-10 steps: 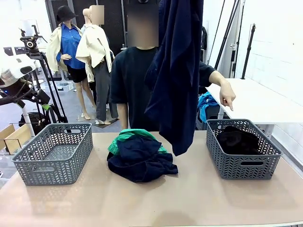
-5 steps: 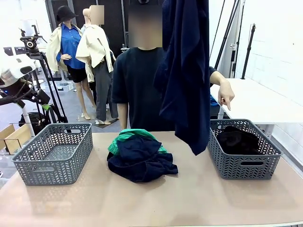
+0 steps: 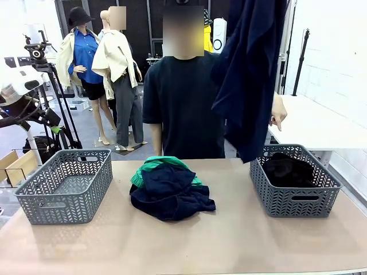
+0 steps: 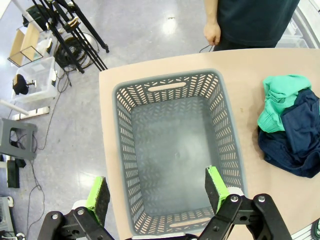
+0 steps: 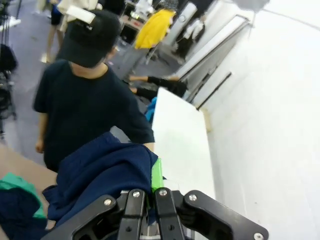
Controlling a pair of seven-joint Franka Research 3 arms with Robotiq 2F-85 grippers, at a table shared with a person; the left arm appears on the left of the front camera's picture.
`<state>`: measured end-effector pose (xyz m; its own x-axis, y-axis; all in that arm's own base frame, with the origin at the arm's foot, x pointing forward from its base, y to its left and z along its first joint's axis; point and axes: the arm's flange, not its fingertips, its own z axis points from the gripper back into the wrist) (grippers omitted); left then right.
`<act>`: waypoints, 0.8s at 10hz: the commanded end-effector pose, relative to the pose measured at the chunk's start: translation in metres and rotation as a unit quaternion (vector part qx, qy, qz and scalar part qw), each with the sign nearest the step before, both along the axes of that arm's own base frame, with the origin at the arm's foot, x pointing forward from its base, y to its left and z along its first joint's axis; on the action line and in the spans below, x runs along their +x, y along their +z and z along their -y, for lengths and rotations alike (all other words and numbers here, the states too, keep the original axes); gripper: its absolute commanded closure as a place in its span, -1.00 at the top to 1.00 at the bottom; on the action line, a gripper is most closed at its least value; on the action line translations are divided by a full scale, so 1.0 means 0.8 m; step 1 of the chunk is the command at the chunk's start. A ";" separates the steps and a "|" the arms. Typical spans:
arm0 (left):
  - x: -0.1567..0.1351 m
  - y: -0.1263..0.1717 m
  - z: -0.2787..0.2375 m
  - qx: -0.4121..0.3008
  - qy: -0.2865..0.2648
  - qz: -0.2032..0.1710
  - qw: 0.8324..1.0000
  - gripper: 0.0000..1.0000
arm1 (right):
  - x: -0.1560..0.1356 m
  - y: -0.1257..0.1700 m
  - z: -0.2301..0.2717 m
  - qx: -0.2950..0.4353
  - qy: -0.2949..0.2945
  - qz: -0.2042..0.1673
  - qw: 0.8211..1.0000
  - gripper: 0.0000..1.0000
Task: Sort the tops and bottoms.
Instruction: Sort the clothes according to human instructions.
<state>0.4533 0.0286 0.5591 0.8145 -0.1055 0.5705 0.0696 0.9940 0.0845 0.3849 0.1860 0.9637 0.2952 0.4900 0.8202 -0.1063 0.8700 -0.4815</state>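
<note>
Clamped on a hanging navy garment (image 3: 246,86), the right end effector (image 5: 152,186) could drop it across the left rim of the right basket (image 3: 287,203), where it dangles. The left end effector (image 4: 157,192) gapes over the left basket (image 4: 125,130). Two baskets; four garments: this one, a black garment (image 3: 287,169) in the right basket, and a navy piece (image 3: 172,195) and a green piece (image 3: 157,165) piled mid-surface (image 3: 172,246).

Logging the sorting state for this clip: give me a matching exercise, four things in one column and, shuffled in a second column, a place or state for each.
Things
1. left basket
2. right basket
3. hanging navy garment
4. green garment

Places or states
A. hangs from the shut right gripper
B. empty
C. holds a black garment
D. in the pile at the middle of the table, partly under a navy garment

Pairs: 1-B, 2-C, 3-A, 4-D
</note>
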 end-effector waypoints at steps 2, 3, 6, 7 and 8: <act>0.000 0.002 -0.002 0.005 -0.001 -0.003 1.000 1.00 | 0.008 0.013 0.039 0.009 -0.066 0.027 0.997 -1.00; 0.000 0.002 -0.002 0.005 -0.001 -0.003 1.000 1.00 | 0.013 0.014 0.056 0.017 -0.083 0.025 0.996 -1.00; 0.000 0.002 -0.002 0.005 -0.001 -0.003 1.000 1.00 | 0.028 -0.001 0.104 0.040 -0.112 0.016 0.993 -1.00; 0.000 0.002 -0.002 0.005 -0.001 -0.003 1.000 1.00 | 0.033 -0.013 0.118 0.048 -0.119 0.014 0.992 -1.00; 0.000 0.002 -0.002 0.005 -0.001 -0.003 1.000 1.00 | 0.043 -0.031 0.131 0.052 -0.128 0.006 0.990 -1.00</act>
<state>0.4533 0.0286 0.5591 0.8145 -0.1056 0.5705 0.0695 0.9940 0.0847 0.4210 0.0858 0.9529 0.4078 0.3434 0.8461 0.1067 0.9023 -0.4176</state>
